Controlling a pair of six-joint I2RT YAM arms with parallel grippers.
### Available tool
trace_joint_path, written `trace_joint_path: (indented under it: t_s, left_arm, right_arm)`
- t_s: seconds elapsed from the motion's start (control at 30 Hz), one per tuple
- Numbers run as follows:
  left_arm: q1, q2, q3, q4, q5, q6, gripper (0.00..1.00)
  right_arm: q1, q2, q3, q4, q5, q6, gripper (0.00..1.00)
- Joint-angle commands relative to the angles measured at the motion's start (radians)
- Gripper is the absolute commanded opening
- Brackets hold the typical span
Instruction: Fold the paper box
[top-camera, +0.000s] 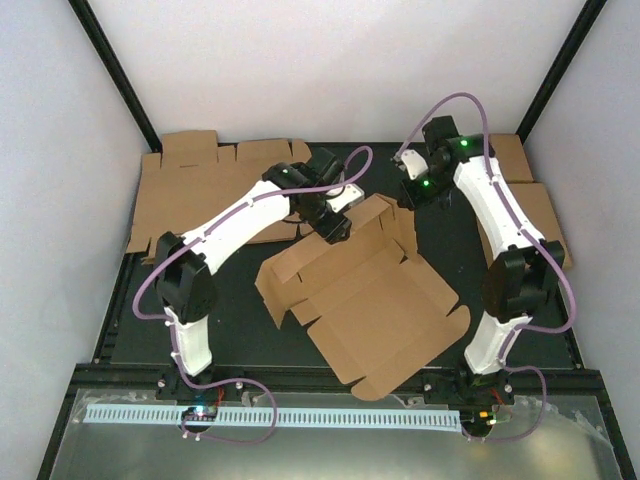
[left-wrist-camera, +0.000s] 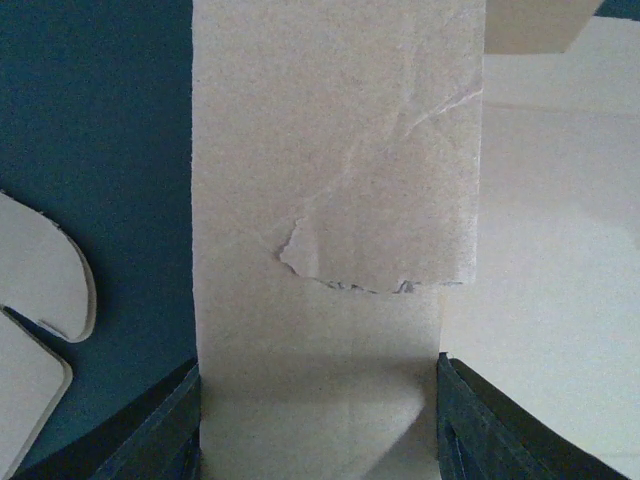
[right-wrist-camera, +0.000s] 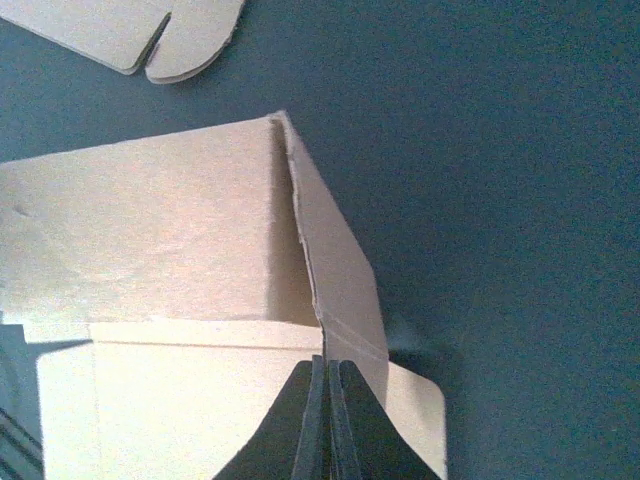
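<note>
**Plain brown die-cut cardboard paper box stands half raised mid-way across the black table mat**

At ten o'clock from it lies a stack of flat brown cardboard sheets. The left gripper meets the box's raised back wall at eleven o'clock. Its jaws stand partway apart with a pale flap filling the gap edge to edge; whether they squeeze it cannot be told. The box's front flaps lie spread flat toward five o'clock. At one o'clock the right gripper has its jaws pressed together, tips against a folded corner wall. Folded brown boxes lie at two o'clock.
</note>
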Motion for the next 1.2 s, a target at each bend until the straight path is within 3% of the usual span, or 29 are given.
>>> trace_joint_path:
  t_s: [0.0,0.3,0.5,0.6,0.8,1.1,1.17]
  left_arm:
    - [-0.02,0.041,0.034,-0.041,0.077,0.02,0.54]
    - [-0.081,-0.021,-0.028,-0.004,0.046,0.036,0.53]
    - [-0.157,-0.072,-0.082,0.009,-0.014,0.02,0.52]
    - [-0.189,-0.095,-0.122,0.016,-0.042,0.017,0.52]
    - [-0.218,-0.12,-0.174,0.019,-0.075,0.011,0.51]
    - [-0.225,-0.128,-0.187,0.019,-0.086,0.026,0.51]
    - [-0.225,-0.124,-0.184,0.016,-0.095,0.027,0.51]
  right_arm:
    - [0.036,-0.03,0.021,0.058,-0.086,0.129,0.02]
    - [0.049,-0.275,-0.367,0.377,0.012,0.224,0.02]
    - [0.049,-0.483,-0.659,0.606,0.081,0.291,0.07]
    - [0.05,-0.569,-0.781,0.699,0.068,0.337,0.12]
    - [0.048,-0.686,-0.949,0.811,0.059,0.381,0.14]
    - [-0.003,-0.814,-1.052,0.9,-0.04,0.454,0.43]
    - [-0.025,-0.818,-1.049,0.891,-0.085,0.459,0.45]
